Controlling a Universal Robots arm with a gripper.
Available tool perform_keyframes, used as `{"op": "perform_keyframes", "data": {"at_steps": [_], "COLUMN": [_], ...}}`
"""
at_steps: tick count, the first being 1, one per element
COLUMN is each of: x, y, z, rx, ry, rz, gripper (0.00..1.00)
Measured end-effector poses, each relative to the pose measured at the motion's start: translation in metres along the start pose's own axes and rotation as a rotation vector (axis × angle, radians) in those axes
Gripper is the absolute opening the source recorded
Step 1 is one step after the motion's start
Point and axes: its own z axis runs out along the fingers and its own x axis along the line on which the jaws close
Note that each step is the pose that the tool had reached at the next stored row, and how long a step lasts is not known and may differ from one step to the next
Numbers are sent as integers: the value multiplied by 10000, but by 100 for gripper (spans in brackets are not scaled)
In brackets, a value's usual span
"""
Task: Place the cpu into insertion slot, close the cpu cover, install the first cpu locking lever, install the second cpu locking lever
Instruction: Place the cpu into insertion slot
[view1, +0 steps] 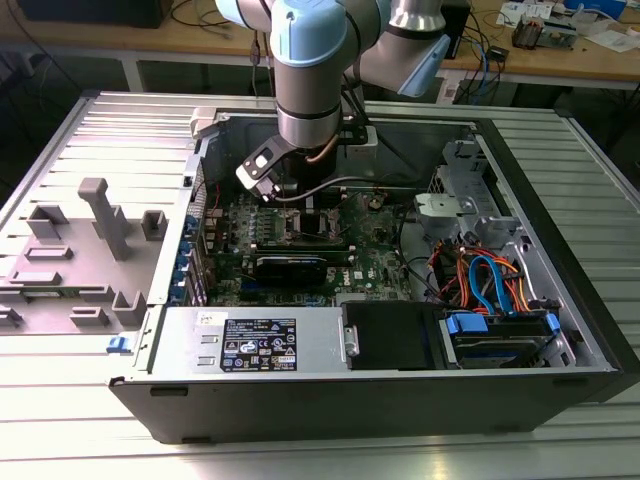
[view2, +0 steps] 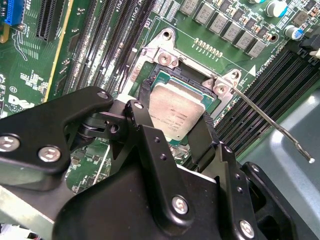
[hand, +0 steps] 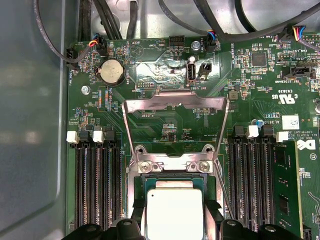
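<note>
In the exterior view the arm reaches down into the open computer case, with my gripper (view1: 300, 198) low over the motherboard. Both wrist views show the gripper (hand: 174, 222) shut on the cpu (hand: 174, 210), a black finger (hand: 136, 216) against each of two opposite sides. The silvery chip (view2: 176, 111) sits level in or just above the insertion slot (view2: 189, 80); I cannot tell whether it is fully seated. The cpu cover (hand: 175, 103) stands swung open beyond the slot's hinge bracket (hand: 170, 166). One thin locking lever (view2: 272, 122) sticks out free beside the socket.
Long black memory slots (hand: 97, 185) flank the socket on both sides. A round coin battery (hand: 112, 71) and black cables (hand: 150, 15) lie past the cover. A black card (view1: 300, 265), power supply (view1: 255, 345) and drive bay cables (view1: 490, 280) fill the case. A grey fixture (view1: 90, 240) lies outside.
</note>
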Motion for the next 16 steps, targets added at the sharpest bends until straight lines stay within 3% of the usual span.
{"op": "perform_keyframes", "data": {"at_steps": [16], "x": [0], "y": [0], "z": [0], "rx": [0], "ry": [0], "rz": [8], "gripper": [54]}}
